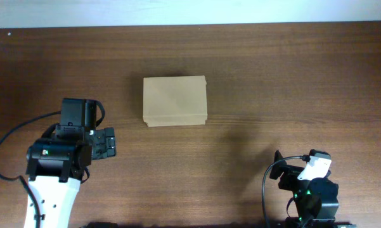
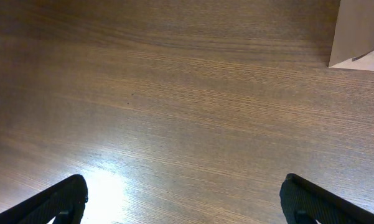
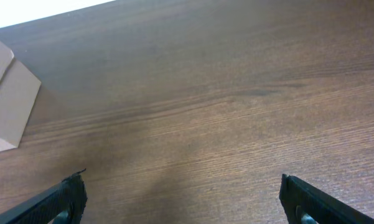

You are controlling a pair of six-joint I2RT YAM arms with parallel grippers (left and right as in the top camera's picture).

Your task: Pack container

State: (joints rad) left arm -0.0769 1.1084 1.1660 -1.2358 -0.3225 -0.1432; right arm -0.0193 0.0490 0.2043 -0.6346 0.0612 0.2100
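The container (image 1: 175, 100) is a small plain tan cardboard box, lid shut, lying flat on the wooden table a little left of centre. One corner of it shows at the upper right of the left wrist view (image 2: 359, 31) and at the left edge of the right wrist view (image 3: 9, 102). My left gripper (image 2: 183, 190) is open over bare wood, to the lower left of the box and well apart from it. Over bare wood near the front right, my right gripper (image 3: 180, 186) is also open. Neither holds anything.
The dark wooden table (image 1: 272, 76) ends at a pale wall along the far edge. The left arm (image 1: 57, 164) rises from the front left and the right arm's base (image 1: 310, 193) sits at the front right, with black cables beside each.
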